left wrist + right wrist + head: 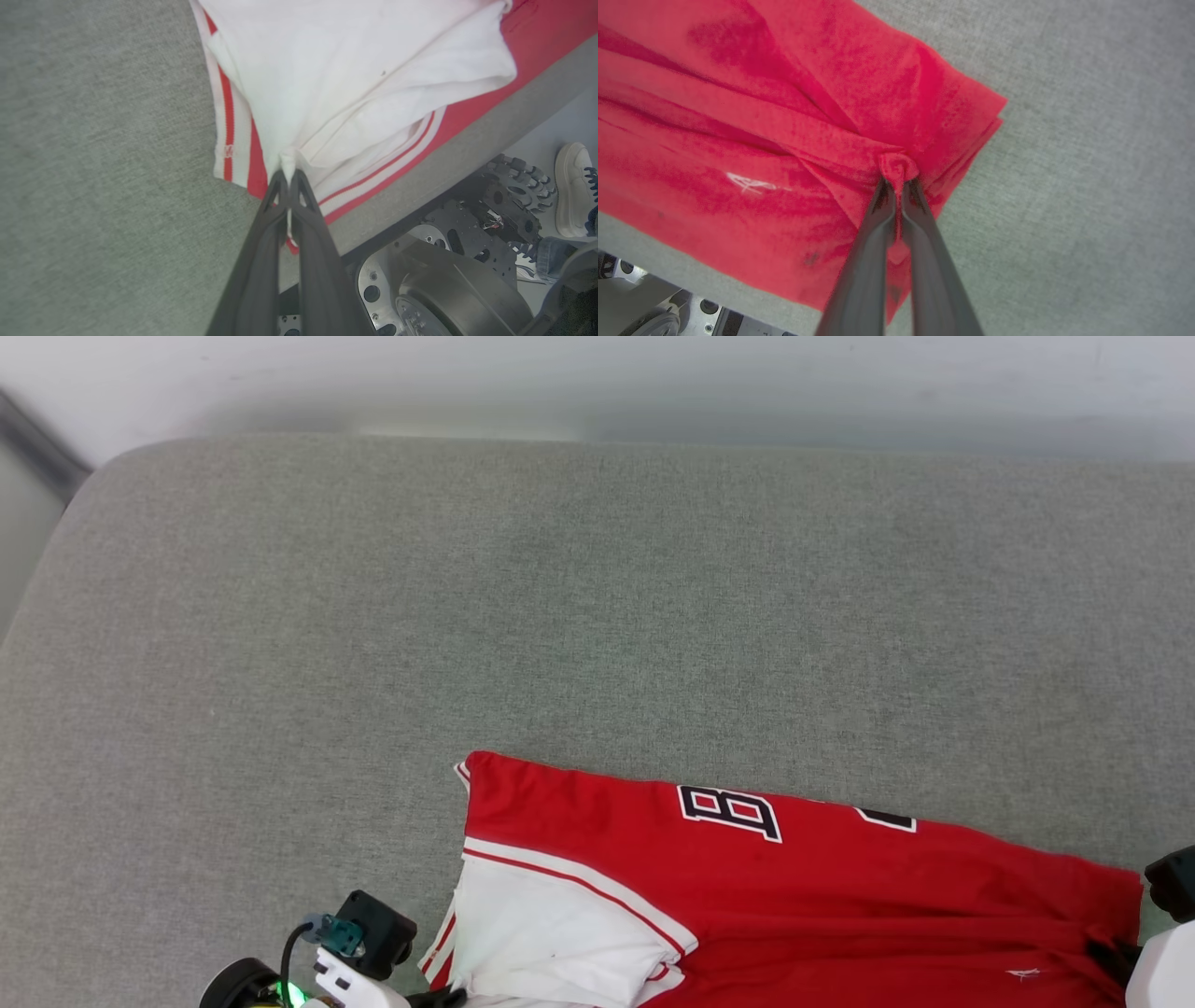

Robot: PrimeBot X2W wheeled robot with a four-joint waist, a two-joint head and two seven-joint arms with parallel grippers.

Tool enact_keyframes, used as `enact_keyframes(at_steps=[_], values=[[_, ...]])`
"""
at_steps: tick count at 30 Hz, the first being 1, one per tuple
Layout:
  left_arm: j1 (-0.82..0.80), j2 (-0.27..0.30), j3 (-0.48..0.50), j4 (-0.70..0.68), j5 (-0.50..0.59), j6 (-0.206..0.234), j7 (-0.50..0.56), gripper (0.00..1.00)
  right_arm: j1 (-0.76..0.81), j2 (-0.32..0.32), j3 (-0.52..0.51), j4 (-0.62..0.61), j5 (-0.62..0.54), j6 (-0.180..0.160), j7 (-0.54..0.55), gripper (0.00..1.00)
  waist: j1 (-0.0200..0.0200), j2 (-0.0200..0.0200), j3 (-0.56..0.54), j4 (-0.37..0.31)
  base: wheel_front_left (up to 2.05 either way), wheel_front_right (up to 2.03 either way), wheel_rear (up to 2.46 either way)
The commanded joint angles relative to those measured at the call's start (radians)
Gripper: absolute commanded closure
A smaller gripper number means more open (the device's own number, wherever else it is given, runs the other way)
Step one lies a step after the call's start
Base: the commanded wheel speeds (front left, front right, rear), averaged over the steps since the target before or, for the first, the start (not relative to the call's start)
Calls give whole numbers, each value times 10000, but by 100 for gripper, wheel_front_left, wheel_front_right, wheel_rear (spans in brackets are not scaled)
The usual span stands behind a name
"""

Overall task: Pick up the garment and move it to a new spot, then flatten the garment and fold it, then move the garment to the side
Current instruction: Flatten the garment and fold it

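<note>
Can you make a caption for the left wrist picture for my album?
The left gripper pinches the white sleeve of the red garment on a grey cushion.

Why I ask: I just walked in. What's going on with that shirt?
The robot has the shirt in both grippers. The left gripper is shut on a pinch of the white sleeve, the right gripper on a pinch of red cloth at the shirt's other end. The shirt lies rumpled between them along the near edge of the grey pad, folded in half lengthwise.
</note>
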Motion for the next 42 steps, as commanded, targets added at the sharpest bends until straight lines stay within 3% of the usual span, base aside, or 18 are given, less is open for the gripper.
enact_keyframes(at_steps=[1,2,8,15,24,27,30,35,42], values=[[-85,-61,-41,92,29,-4,-86,57,-59,101,131,242,2,-2,-26,0,0,0,-34,0,0,0,0],[-113,-131,-66,162,98,-21,-165,0,-70,154,196,349,46,-2,-59,0,0,0,-96,4,0,0,0],[-170,-494,82,460,281,55,-929,0,-222,98,320,342,495,-1,-311,0,0,0,-603,3,0,0,0],[-251,-1001,962,605,435,456,-2935,0,-557,318,-516,-341,871,-2,-789,0,0,0,-1158,-5,0,0,0],[95,-1693,2276,869,1497,1630,-6345,0,-331,1915,-1974,-951,322,-2,-1935,0,0,0,-1551,-37,0,0,0],[421,-2136,2958,757,1905,2061,-6620,0,-41,2621,-2515,-1091,-95,-2,-2160,0,0,0,-1621,-47,0,0,0],[898,-2846,3960,162,2782,2225,-6655,0,322,3397,-3087,-1221,-459,-2,-2325,0,0,0,-1664,-65,0,0,0],[1885,-4039,5276,-609,4405,1712,-6652,0,835,4461,-3685,-1446,-943,-2,-2374,0,0,0,-1719,-106,0,0,0],[2470,-5009,5949,-648,6189,723,-6646,0,1255,5249,-4066,-1534,-1415,-2,-1957,0,0,0,-1605,-85,0,0,0]])
